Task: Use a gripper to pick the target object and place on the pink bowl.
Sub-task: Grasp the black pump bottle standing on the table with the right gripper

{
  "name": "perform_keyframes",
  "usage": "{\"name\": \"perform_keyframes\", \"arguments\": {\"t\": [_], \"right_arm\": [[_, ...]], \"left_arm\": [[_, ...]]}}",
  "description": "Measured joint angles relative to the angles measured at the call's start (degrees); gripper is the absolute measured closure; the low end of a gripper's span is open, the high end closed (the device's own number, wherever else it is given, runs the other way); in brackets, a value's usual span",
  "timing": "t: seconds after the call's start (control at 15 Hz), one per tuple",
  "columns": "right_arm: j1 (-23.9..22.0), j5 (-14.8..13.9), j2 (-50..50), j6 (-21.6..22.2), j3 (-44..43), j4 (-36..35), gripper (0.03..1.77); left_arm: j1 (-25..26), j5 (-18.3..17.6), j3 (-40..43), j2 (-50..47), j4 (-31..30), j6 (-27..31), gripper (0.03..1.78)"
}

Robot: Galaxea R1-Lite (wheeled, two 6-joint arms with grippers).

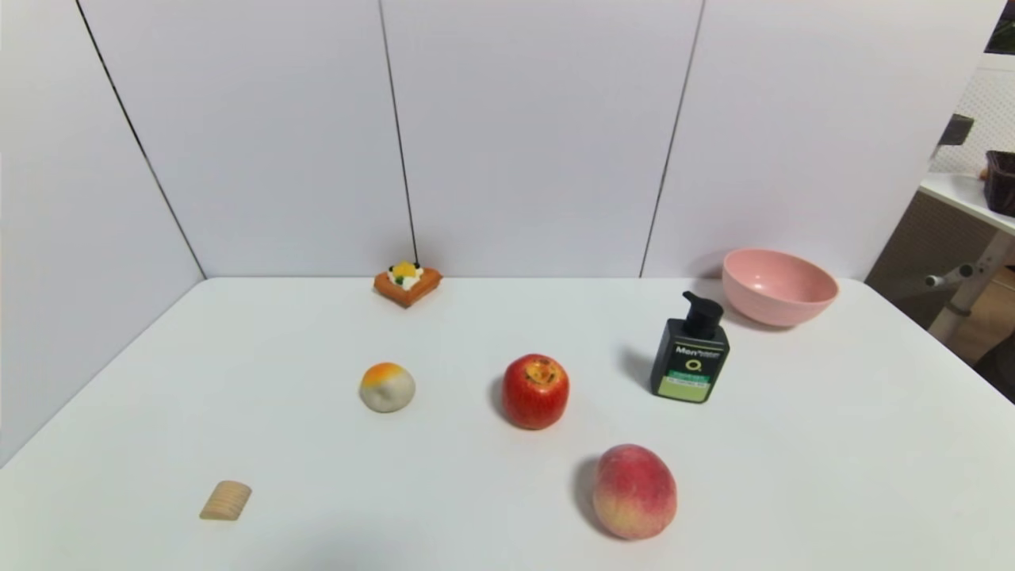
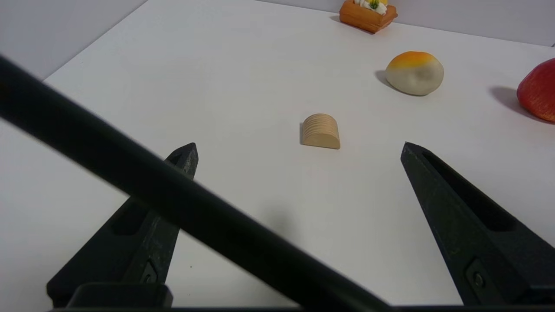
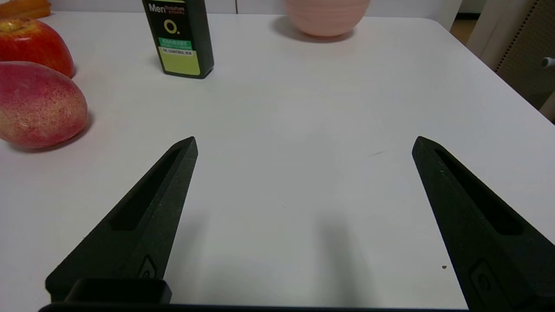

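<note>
Head view: seven items stand on the white table (image 1: 793, 476), one of each. The landmark is the red apple (image 1: 535, 391), glossy and round, near the table's middle. The target object (image 1: 691, 353), a squat black pump bottle with a green-and-white label, stands upright to the apple's right and slightly farther back. The pink bowl (image 1: 779, 286), smooth plain plastic, sits beyond the bottle, farther right of the apple, near the rear wall and apart from the bottle. A speckled red-yellow peach (image 1: 634, 491) lies nearer the robot than the apple, to its right. A rounded cream bun with an orange top (image 1: 387, 387) sits left of the apple. A square orange pastry with white and yellow topping (image 1: 407, 283) sits behind the apple to the left, against the wall. A ribbed half-round wooden block (image 1: 226, 500) lies far left of the apple and nearer the robot. Neither arm appears in this view.

Left wrist view: the left gripper (image 2: 299, 145) hovers low over bare table, its two pointed black fingers spread wide and empty. The wooden block (image 2: 321, 131) lies just beyond the fingertips. A black cable crosses the foreground.

Right wrist view: the right gripper (image 3: 303, 139) is likewise spread wide, holding nothing, over bare table on the peach's (image 3: 39, 104) right. The bottle (image 3: 178, 38) stands well ahead of it, untouched; the bowl (image 3: 326, 16) is beyond.
</note>
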Motion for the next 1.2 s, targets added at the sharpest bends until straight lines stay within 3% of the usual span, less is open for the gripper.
{"name": "perform_keyframes", "arguments": {"t": [0.53, 0.8, 1.2], "right_arm": [[0.0, -0.3, 3.8, -1.7, -2.6, 1.7, 0.09], [0.0, -0.3, 15.5, -1.7, -12.2, 6.2, 0.09], [0.1, 0.3, 40.5, -2.1, -23.8, 5.2, 0.09]], "left_arm": [[0.0, 0.0, 0.0, 0.0, 0.0, 0.0, 0.12], [0.0, 0.0, 0.0, 0.0, 0.0, 0.0, 0.12], [0.0, 0.0, 0.0, 0.0, 0.0, 0.0, 0.12]]}}
